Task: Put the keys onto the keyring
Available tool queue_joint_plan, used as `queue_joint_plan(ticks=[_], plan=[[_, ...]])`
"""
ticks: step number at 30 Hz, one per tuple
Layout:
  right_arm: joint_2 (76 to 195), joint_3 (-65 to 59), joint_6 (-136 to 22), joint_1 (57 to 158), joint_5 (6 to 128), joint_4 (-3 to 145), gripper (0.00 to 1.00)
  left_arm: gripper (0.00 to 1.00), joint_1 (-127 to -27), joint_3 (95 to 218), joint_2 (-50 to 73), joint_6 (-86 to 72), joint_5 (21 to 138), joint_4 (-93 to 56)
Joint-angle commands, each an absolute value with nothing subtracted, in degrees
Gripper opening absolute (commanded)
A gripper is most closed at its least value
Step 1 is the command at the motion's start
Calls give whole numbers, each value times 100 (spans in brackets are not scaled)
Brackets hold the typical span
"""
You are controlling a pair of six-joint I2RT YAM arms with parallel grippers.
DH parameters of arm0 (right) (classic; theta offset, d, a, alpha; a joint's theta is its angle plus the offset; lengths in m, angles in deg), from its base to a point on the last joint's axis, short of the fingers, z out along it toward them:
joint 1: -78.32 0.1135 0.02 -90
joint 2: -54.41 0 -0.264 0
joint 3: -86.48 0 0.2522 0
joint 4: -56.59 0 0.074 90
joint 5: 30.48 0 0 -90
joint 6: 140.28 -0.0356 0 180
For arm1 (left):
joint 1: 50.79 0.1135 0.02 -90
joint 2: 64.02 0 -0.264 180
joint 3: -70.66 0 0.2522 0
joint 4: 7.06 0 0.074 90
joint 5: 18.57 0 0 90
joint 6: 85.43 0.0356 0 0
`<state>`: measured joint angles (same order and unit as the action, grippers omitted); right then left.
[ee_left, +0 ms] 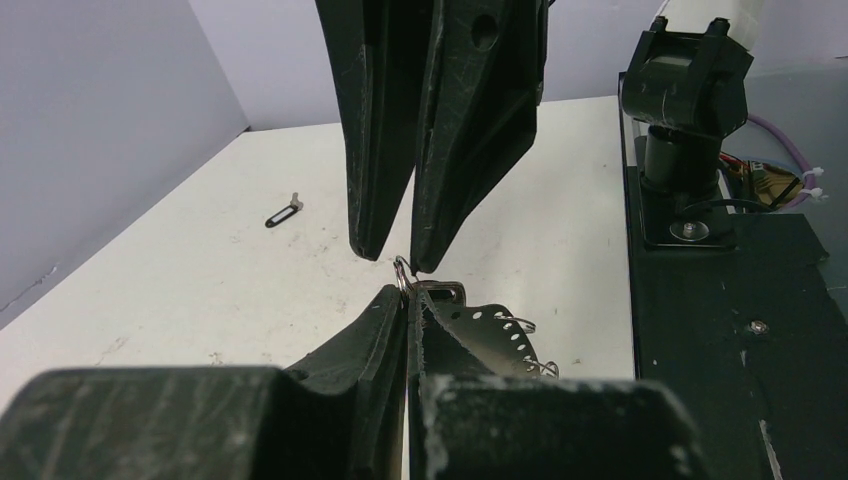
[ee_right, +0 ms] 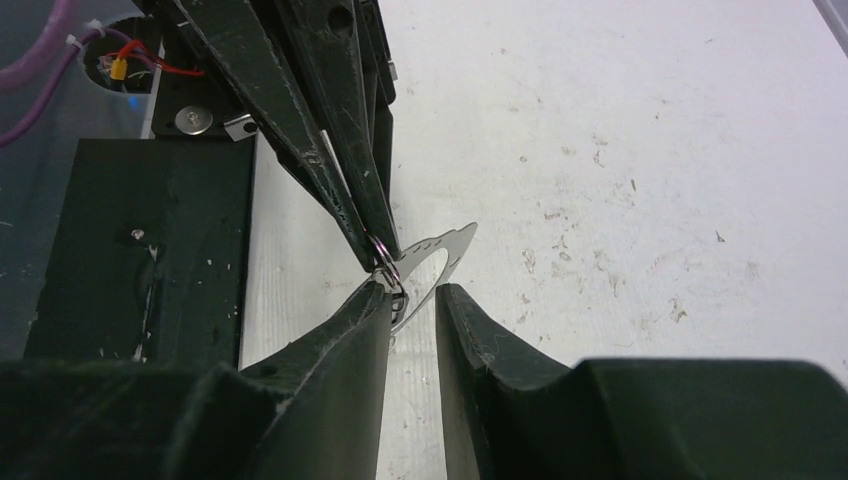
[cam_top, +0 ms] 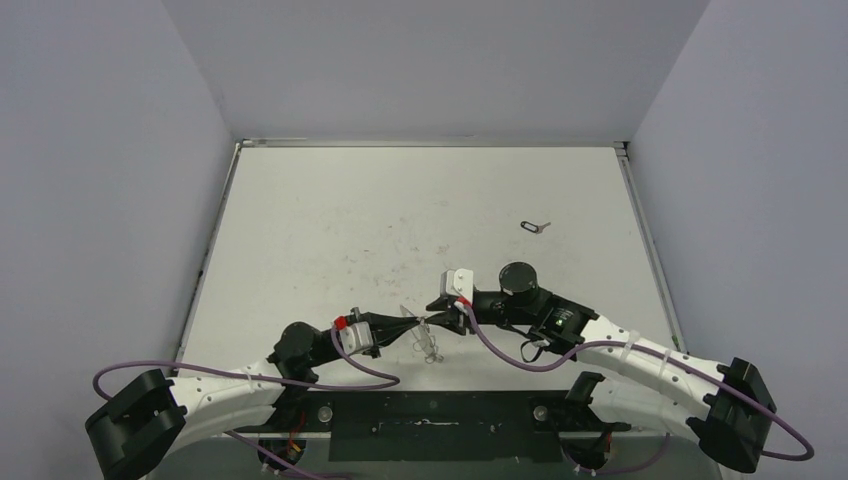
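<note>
Two grippers meet tip to tip at the keyring (ee_left: 480, 330), well above the near part of the table (cam_top: 330, 220).

The left gripper (ee_left: 408, 300) is clamped tight on a small silver ring (ee_right: 385, 252) of the keyring, whose wire loop hangs off its tips. The right gripper (ee_right: 413, 295), jaws narrowly parted, noses in from opposite, its tips right at that ring. A black base plate (cam_top: 440, 412) borders the near side, and white tabletop runs out to walls behind and on both sides. The key (cam_top: 535, 226) lies flat, well apart toward the far right. Its long axis runs across the table, black loop leftward and silver blade rightward.
</note>
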<state>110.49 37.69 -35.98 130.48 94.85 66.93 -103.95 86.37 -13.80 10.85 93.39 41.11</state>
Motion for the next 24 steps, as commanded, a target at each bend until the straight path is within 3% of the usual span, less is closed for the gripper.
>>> queue_joint_plan(ticks=[1,9,24], plan=[[11150,3772,-3631,13005,9444,6328,22,0,-10396,8676,-1450,1120,9464,4457],[11162,3894,-3604,12948,9441,6333,1,0,-10396,8683,-1451,1149,9465,4442],[11324,4022,-3577,12886,9286,6449,0,0,-10396,8697,-1437,1153,9446,4408]])
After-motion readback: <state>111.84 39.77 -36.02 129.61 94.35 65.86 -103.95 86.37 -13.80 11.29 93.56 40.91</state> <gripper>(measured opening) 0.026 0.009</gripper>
